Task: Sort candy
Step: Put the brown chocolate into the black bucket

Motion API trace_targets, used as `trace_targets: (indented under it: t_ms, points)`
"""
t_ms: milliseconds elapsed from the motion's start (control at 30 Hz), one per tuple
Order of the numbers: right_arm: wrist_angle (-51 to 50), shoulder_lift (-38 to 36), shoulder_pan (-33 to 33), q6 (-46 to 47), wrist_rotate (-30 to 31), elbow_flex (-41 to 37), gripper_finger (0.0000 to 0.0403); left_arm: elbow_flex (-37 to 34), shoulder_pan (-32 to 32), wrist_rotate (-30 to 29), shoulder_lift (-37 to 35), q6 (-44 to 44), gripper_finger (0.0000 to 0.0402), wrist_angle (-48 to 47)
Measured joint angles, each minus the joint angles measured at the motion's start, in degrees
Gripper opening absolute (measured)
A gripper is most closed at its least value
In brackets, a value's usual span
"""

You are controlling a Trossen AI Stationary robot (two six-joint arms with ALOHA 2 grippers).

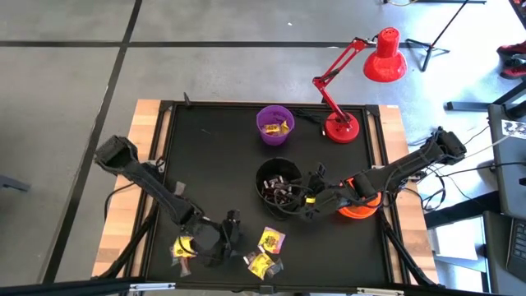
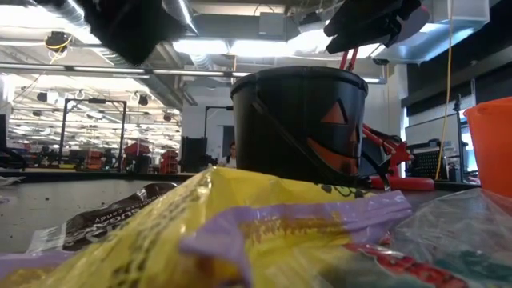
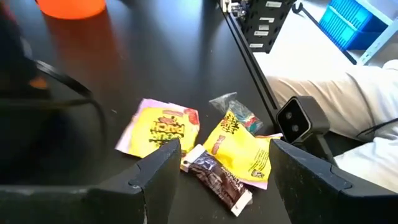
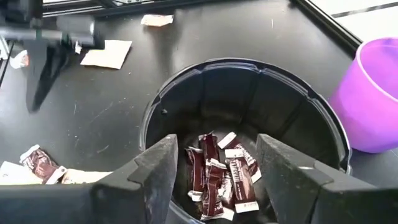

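2 grippers are mine, and both stand open with nothing between the fingers. My right gripper [image 4: 211, 180] hangs over the black bowl [image 1: 278, 187], fingers spread wide above the dark brown candy [image 4: 217, 174] piled at its bottom. My left gripper [image 3: 217, 171] sits low near the front edge of the surface [image 1: 214, 148], fingers parted and pointing at a loose cluster: 2 yellow packets [image 3: 163, 129] side by side, with 1 dark brown piece [image 3: 221, 182] lying just in front of them, touching the nearer packet. More yellow candy [image 1: 275, 126] lies in the purple bowl [image 1: 274, 125] at the back. The orange bowl [image 1: 360, 207] stands just beside the black one, under my right arm — a red desk lamp [image 1: 362, 74] (head turned away) sits at the back corner.
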Motion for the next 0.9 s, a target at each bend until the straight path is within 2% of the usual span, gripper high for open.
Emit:
trace_targets:
  t_ms: [267,567,800,900]
  points:
    - [0.0,0.0,0.0,0.2,-0.1,0.0,0.0218,0.0,0.0,2.0,11.3,-3.4,0.0234,12.5]
    - [1.2,0.1,0.0,0.2,-0.1,0.0,0.0218,0.0,0.3,0.0,17.3,-7.6,0.0234,13.0]
    - [1.7,0.1,0.0,0.2,-0.1,0.0,0.0218,0.0,1.4,-0.2,18.8,-8.8,0.0233,12.9]
    - [1.7,0.1,0.0,0.2,-0.1,0.0,0.0218,0.0,1.5,-0.5,18.8,-8.6,0.0220,11.8]
